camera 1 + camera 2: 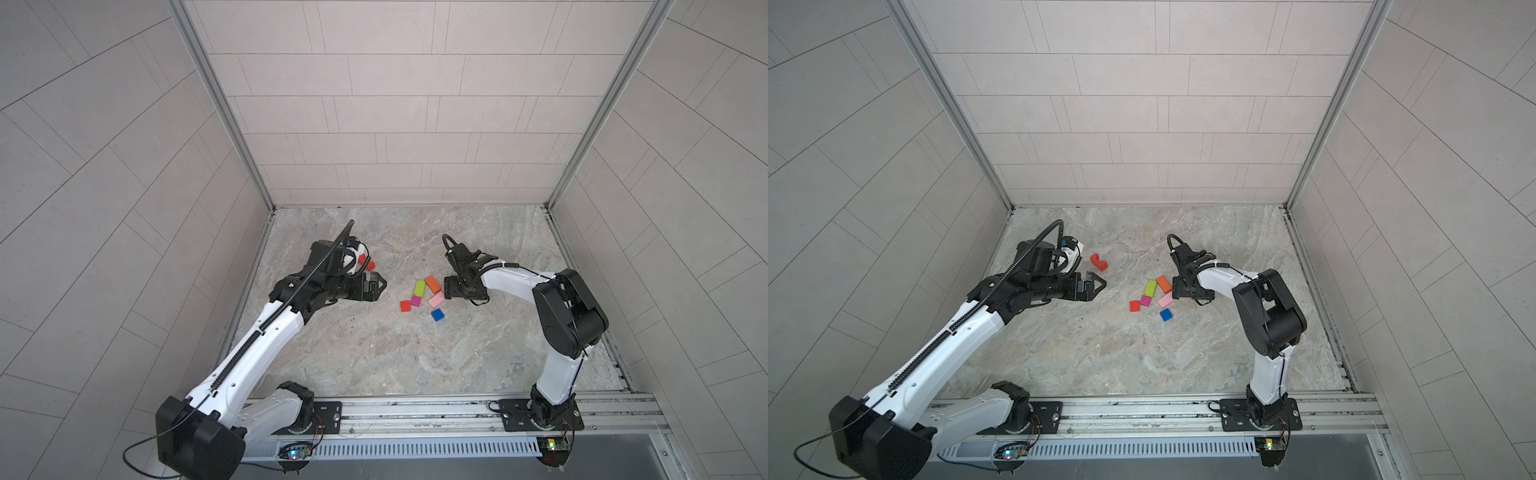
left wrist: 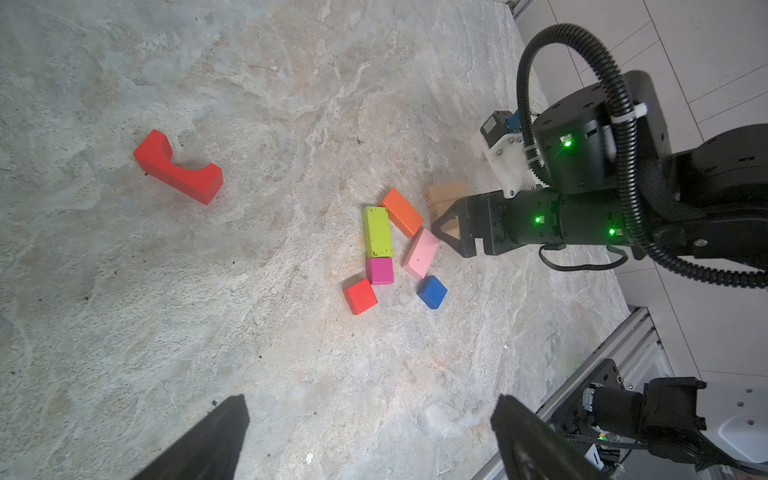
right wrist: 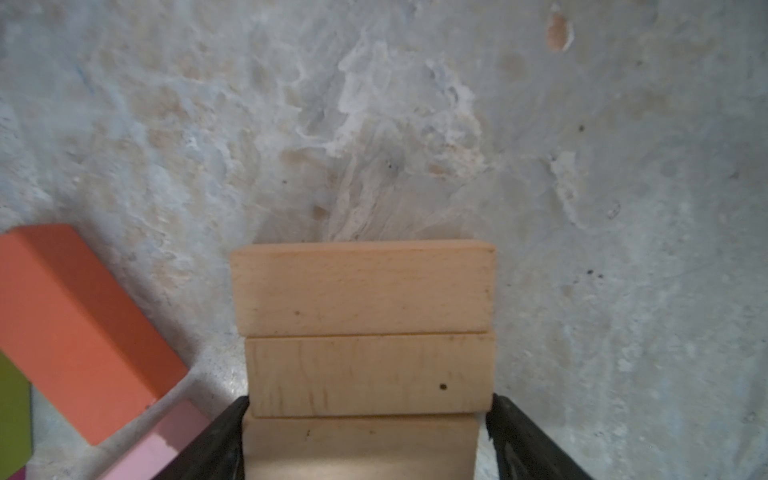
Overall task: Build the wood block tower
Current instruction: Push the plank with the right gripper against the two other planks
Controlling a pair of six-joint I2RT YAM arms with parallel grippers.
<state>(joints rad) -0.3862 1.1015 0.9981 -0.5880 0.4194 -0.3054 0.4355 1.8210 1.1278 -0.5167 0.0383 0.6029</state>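
Astride tan bars (image 3: 365, 328), R gripper (image 3: 368, 401); open tabletop (image 3: 374, 124) past far edge.

No text, label, brand, number or sign can be read in any view. A tan block (image 2: 444, 193) in the left wrist view has faint dark marks on its end face, but they are too small and blurred to make out.
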